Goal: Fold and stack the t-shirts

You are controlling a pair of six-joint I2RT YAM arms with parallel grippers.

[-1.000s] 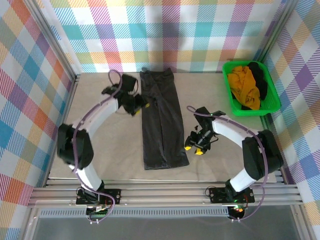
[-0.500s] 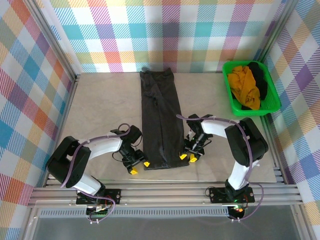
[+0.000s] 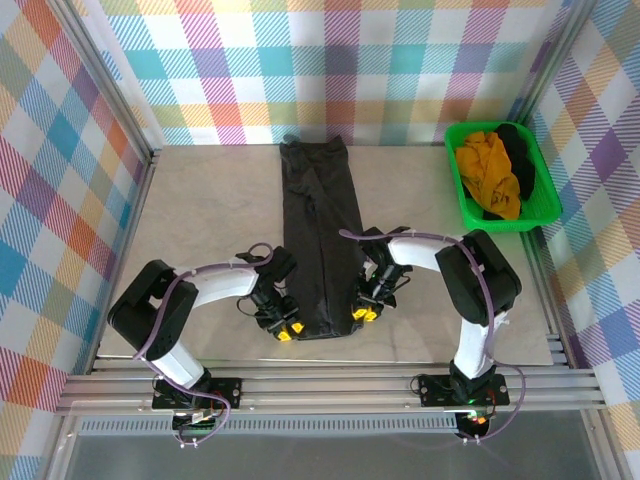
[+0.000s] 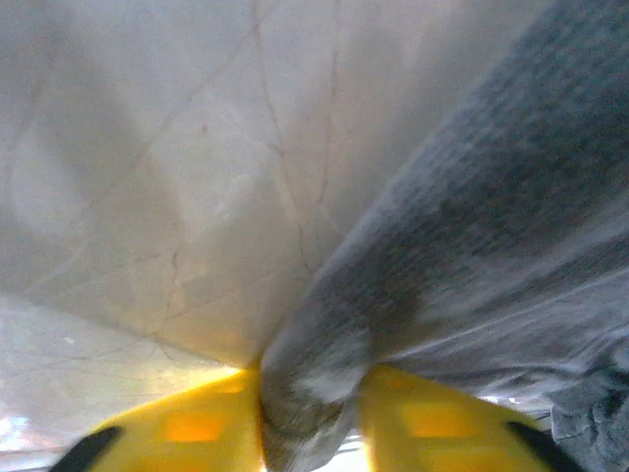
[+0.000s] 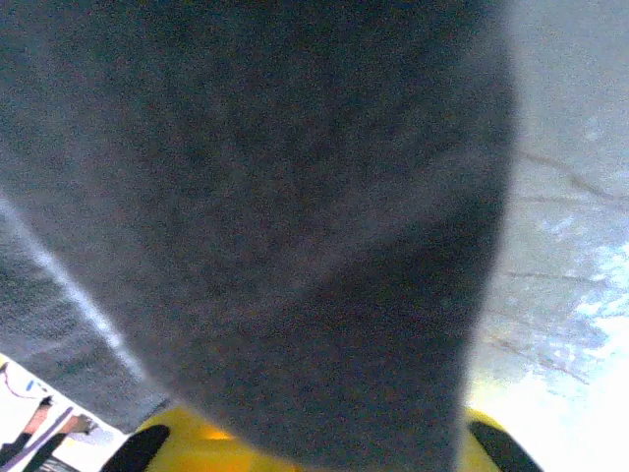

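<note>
Far right corner | green basket [image 3: 508,226] | holds mustard-yellow shirt [image 3: 487,170], black shirt [image 3: 520,160]

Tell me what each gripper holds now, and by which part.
Left gripper pinches the charcoal t-shirt at its near left corner. Right gripper pinches it at the near right corner.

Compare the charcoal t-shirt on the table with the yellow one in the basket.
The charcoal t-shirt lies flat as a long narrow strip on the table; the yellow t-shirt sits crumpled in the green basket. The charcoal t-shirt has the left gripper and right gripper at its near corners; no gripper is near the yellow t-shirt. Both are plain soft fabric.
</note>
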